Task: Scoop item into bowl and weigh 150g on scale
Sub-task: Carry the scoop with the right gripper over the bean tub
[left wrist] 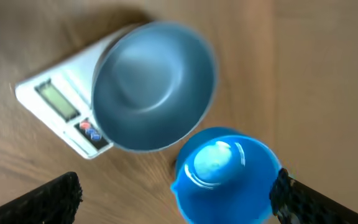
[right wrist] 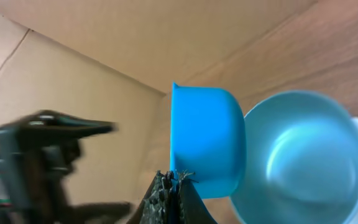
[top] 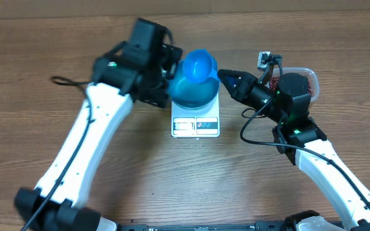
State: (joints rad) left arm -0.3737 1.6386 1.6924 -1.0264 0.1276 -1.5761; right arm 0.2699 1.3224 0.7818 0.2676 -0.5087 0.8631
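Observation:
The deep blue bowl [top: 194,96] stands empty on the white scale [top: 195,126], whose display strip faces the front. My right gripper [top: 221,76] is shut on the thin handle of a small blue scoop [top: 200,64], which hangs over the back part of the bowl with no beans showing in it. In the left wrist view, my left gripper [left wrist: 176,200] is open wide with the scoop [left wrist: 225,177] between its fingers, close to the right finger [left wrist: 300,199]. The dark red beans [top: 274,81] lie in a clear tub at the right, mostly hidden by the right arm.
The clear plastic tub [top: 308,78] sits at the back right behind the right arm. A black cable [top: 66,81] trails over the table at the left. Brown cardboard backs the table in the right wrist view.

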